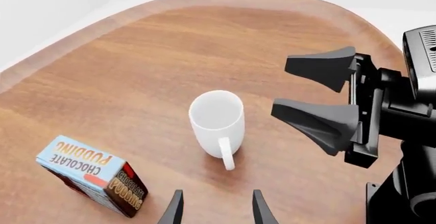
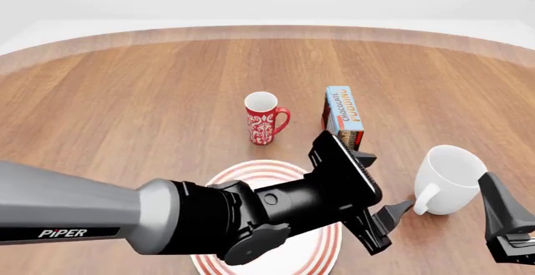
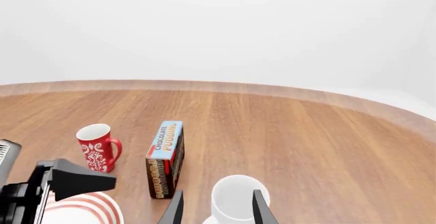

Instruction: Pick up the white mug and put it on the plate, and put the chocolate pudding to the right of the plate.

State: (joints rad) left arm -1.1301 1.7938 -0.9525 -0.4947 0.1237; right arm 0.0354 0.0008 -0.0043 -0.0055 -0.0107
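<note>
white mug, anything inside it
Nothing shows inside the white mug: the left wrist view looks into its mouth and shows only bare white wall. The very bottom is shaded and hard to read. It stands upright on the table, not on the plate.

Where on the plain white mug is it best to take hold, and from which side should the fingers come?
Grip the rim wall of the glossy white wide-mouthed mug, coming down from above. It stands upright with its mouth open. Its loop handle points toward the left gripper, so the left gripper, open beside it, probably has the clearer approach.
</note>
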